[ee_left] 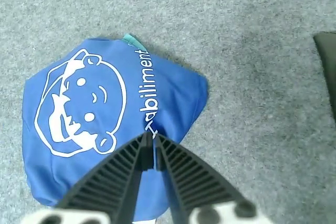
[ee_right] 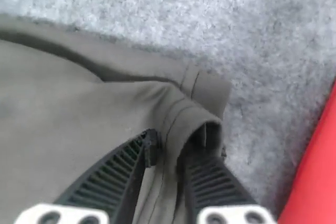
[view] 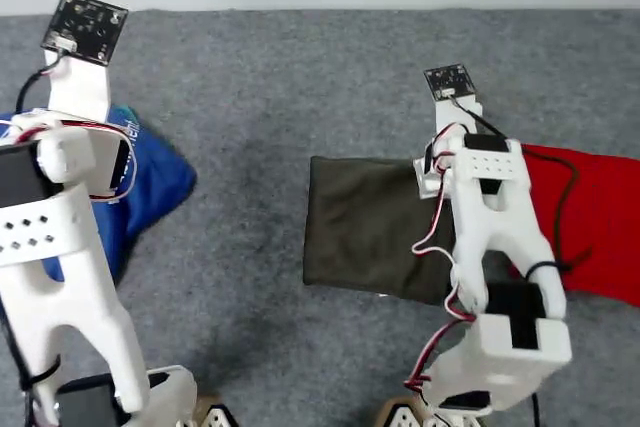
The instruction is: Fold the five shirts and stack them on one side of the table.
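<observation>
A folded blue shirt (ee_left: 105,119) with a white cartoon print lies at the left of the grey table; in the high view the blue shirt (view: 158,185) pokes out from under the left arm. My left gripper (ee_left: 150,141) hovers over its near edge, fingers shut together. A dark olive shirt (view: 365,227) lies flat in the middle. My right gripper (ee_right: 173,142) is closing on a raised fold at the hemmed corner of the olive shirt (ee_right: 79,93). A red shirt (view: 595,227) lies just right of it, partly under the right arm.
The table is covered in grey carpet-like cloth (view: 260,87). Bare cloth stretches between the blue and olive shirts and along the far side. A strip of the red shirt (ee_right: 315,171) borders the olive one's corner.
</observation>
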Controlling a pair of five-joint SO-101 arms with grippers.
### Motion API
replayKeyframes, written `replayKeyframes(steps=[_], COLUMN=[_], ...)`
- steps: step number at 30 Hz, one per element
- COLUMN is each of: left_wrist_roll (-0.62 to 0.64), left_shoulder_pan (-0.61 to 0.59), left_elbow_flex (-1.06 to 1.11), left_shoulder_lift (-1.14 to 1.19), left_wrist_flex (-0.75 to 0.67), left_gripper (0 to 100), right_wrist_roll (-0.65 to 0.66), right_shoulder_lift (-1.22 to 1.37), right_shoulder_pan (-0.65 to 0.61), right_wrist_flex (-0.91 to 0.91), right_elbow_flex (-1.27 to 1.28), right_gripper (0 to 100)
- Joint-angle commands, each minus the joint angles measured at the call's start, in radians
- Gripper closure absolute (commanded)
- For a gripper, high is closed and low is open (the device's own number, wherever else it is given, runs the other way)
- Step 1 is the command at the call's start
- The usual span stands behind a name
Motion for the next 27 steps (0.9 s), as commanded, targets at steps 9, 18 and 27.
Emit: replayKeyframes(steps=[9, 18, 27], left_wrist_roll=[-0.009, -0.008, -0.008], left_shoulder_pan=[-0.005, -0.006, -0.006], left_elbow_flex=[-0.002, -0.002, -0.002], left_shoulder_lift=[-0.029, -0.031, -0.029], left_wrist_flex=[0.014, 0.014, 0.014], left_gripper=[99, 99, 99], right_wrist_roll=[0.087, 0.23, 0.261], right_shoulder_lift=[0.001, 0.021, 0.191], right_shoulder_pan=[0.022, 0.044, 0.044], right_wrist_flex=[0.18, 0.102, 0.068], right_elbow_flex=[-0.276, -0.341, -0.47], right_gripper=[98.7, 98.7, 98.3])
